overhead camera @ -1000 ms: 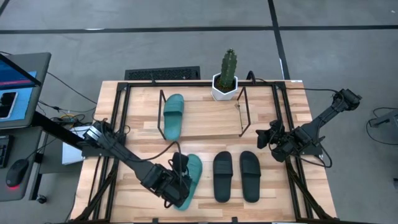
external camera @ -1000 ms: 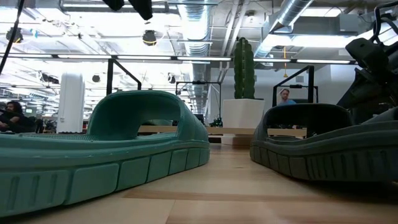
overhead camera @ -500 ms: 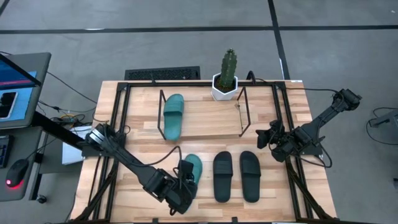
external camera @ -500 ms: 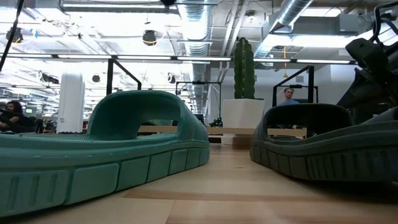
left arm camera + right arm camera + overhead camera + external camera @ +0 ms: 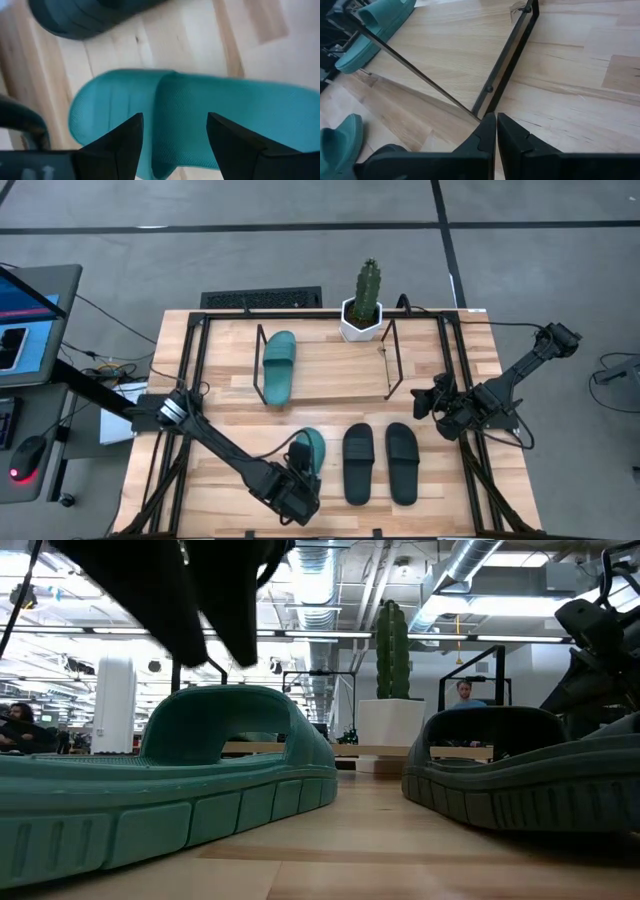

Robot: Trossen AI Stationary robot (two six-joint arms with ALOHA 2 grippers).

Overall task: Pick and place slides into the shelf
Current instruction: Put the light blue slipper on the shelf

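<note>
The left gripper [image 5: 172, 145], fingers apart, hovers over the teal slide [image 5: 310, 448] lying in front of the shelf [image 5: 325, 370]. Rubber looks light and pliable; its strap [image 5: 172, 107] seems the best hold. The right gripper [image 5: 496, 135] waits closed beside the shelf.

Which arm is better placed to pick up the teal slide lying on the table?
Left. The left gripper hangs open right over that teal slide; the right gripper waits shut beside the shelf.

Four slides are counted: two teal [image 5: 277, 367] [image 5: 311, 446] and two black [image 5: 358, 463] [image 5: 402, 463]. One shelf [image 5: 330, 370], one cactus [image 5: 366, 298] and two arms are seen.
</note>
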